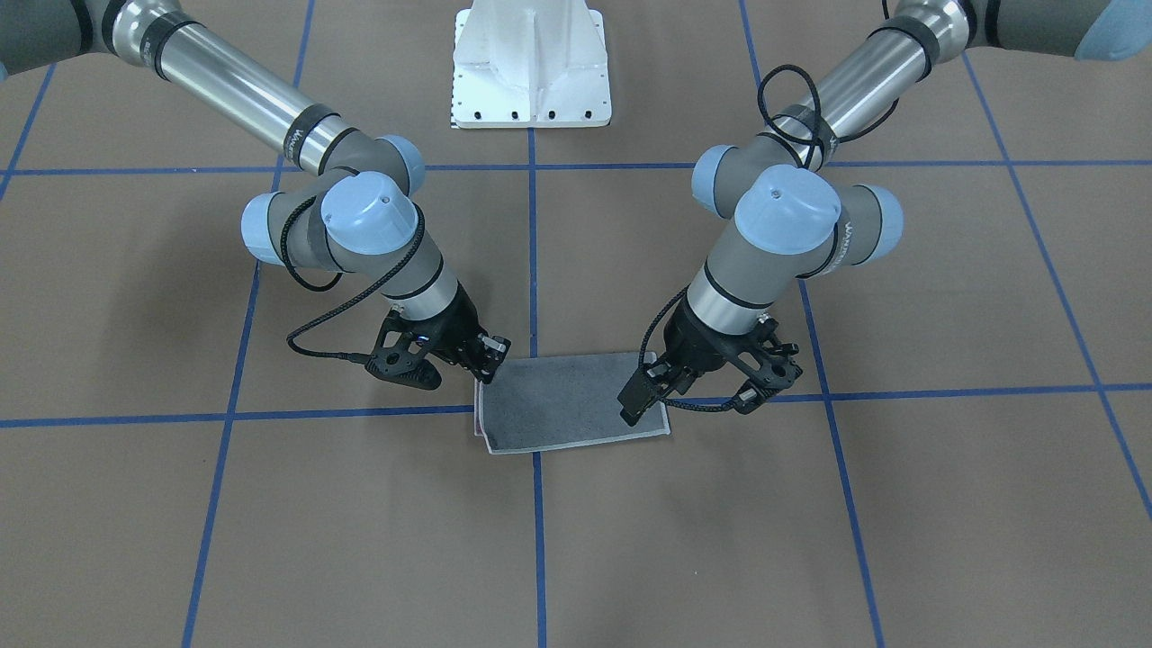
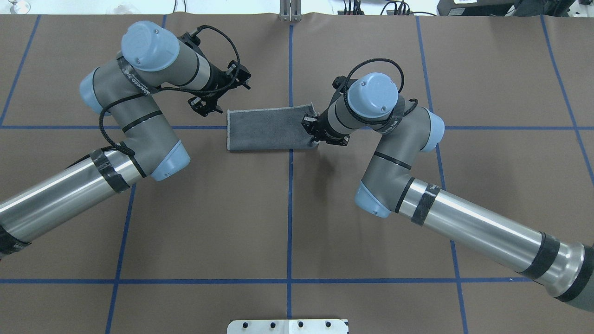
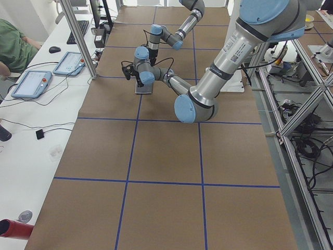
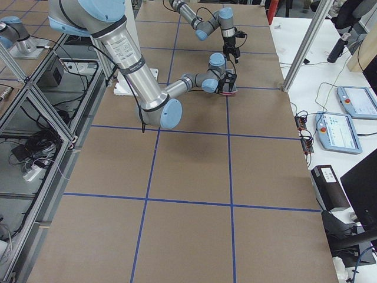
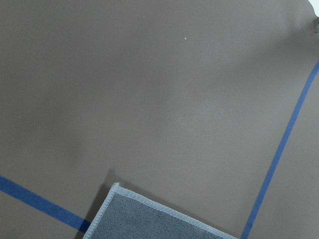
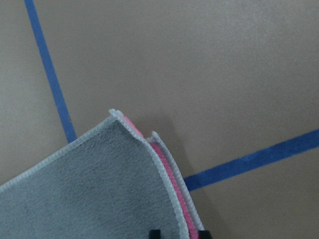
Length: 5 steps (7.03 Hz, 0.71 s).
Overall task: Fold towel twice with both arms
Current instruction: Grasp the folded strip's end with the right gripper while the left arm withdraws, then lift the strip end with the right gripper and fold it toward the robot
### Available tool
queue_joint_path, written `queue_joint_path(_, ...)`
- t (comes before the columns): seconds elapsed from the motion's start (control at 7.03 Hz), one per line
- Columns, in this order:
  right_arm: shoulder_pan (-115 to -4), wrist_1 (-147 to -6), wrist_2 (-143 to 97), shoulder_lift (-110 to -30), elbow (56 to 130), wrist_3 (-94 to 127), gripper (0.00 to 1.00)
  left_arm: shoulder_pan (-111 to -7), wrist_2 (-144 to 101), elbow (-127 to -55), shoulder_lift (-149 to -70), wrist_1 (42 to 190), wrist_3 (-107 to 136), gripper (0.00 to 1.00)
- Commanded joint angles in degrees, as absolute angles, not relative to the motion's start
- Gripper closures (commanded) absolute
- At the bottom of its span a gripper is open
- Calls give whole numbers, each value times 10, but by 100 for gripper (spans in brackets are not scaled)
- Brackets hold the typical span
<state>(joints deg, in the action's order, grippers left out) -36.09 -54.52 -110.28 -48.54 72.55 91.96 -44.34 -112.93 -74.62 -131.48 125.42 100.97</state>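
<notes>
towel [image 2: 269, 130]: small terry cloth, folded in half, dark grey face up, pink showing at one edge; flat on the brown bench [image 2: 287, 222].
right hand [image 2: 310, 129]: black, two-fingered; at the towel's end, tips nearly shut, closing on its edge.
left hand [image 2: 205, 106]: black, two-fingered; just beside the opposite end, clear of the cloth, fingers spread, empty.

I count one towel [image 1: 567, 400], folded into two layers, on one table [image 1: 900, 504]. I have two arms, my left arm [image 1: 783, 234] and my right arm [image 1: 369, 225], and two grippers, one left gripper [image 1: 635, 403] and one right gripper [image 1: 487, 354]. There is one white pedestal base [image 1: 531, 67].
</notes>
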Motion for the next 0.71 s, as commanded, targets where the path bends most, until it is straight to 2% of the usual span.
queue_joint_path(0.0, -364, -545, -1134, -507, 779, 911, 100, -453, -1142, -746, -1315, 1254, 1009, 1)
queue_joint_path(0.14, -364, -543, -1144, -522, 818, 910, 100, -456, -1145, -746, -1315, 1254, 1009, 1)
queue_joint_path(0.57, -316, -541, -1137, -519, 853, 896, 100, -467, -1158, -747, -1312, 1254, 1009, 1)
